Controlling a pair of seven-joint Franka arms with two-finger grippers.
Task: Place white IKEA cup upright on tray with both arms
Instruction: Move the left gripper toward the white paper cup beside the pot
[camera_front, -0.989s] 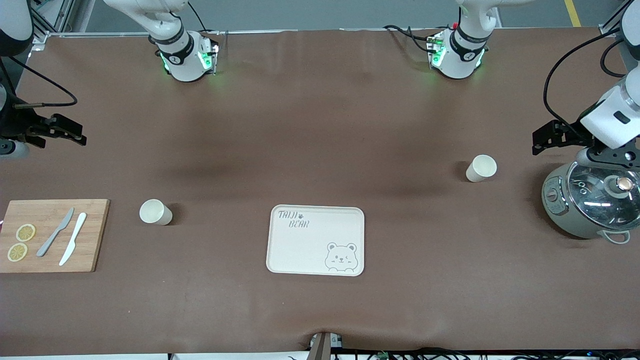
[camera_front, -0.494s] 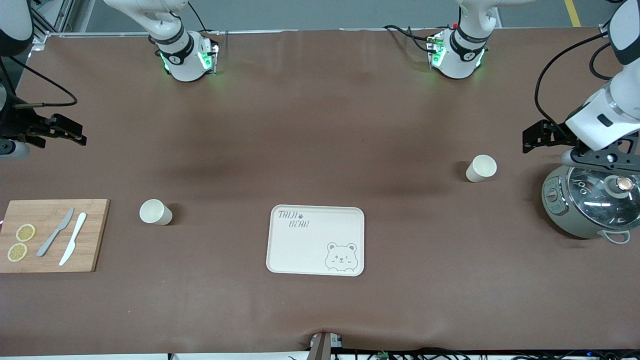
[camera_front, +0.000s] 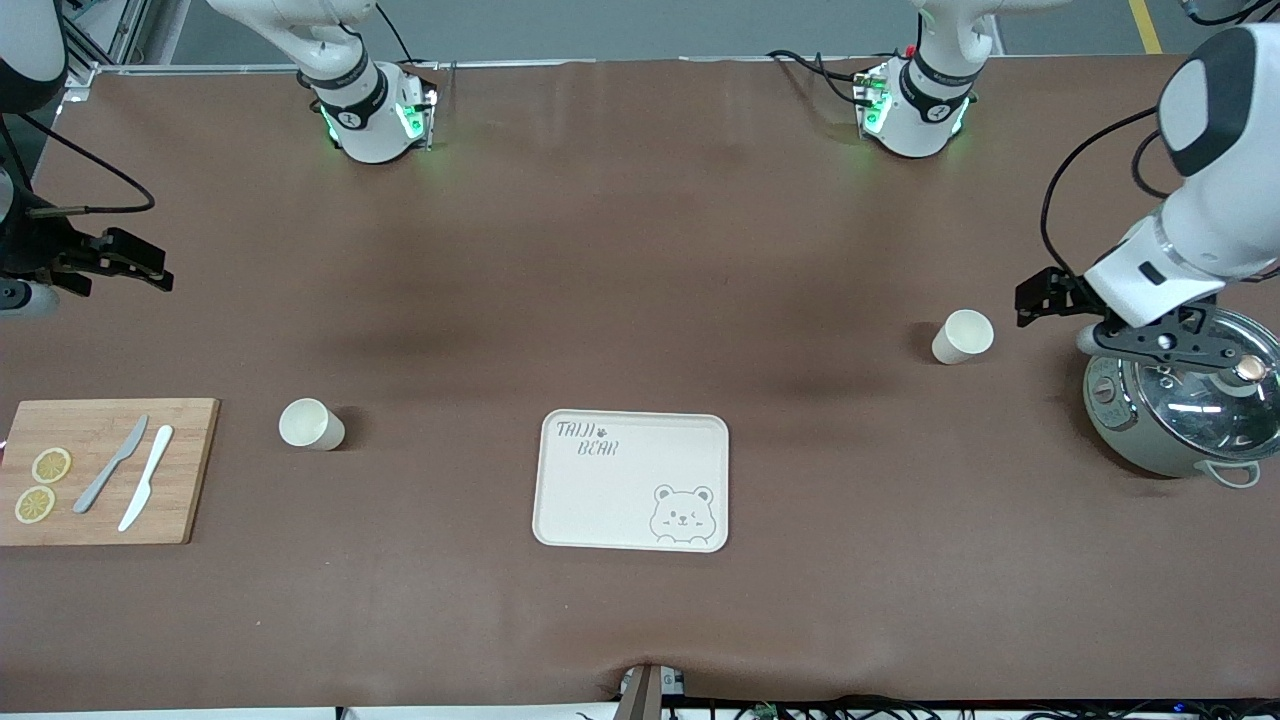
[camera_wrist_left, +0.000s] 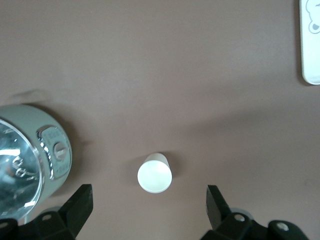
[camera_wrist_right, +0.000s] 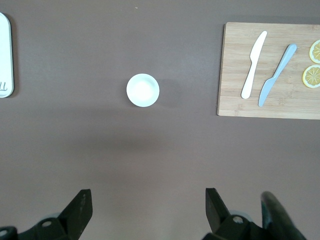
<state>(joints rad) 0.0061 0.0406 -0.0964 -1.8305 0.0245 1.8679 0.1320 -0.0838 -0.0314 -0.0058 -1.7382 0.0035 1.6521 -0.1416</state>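
Where grey "TAIJI BEAR" lettering shows, the tray (camera_front: 631, 481) lies bare.

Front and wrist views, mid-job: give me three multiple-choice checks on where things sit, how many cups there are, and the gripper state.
1. What lies on the cutting board?
A. two knives and two lemon slices
B. a cup
C. a pot lid

2. How many white cups are on the table?
A. one
B. two
C. three

3. The left gripper is:
A. shut on a cup
B. open over a cup
C. resting on the tray

Answers:
1 A: knives and slices lie on the wood.
2 B: one cup by the board, one cup by the cooker.
3 B: its fingers stand apart, nothing between them.
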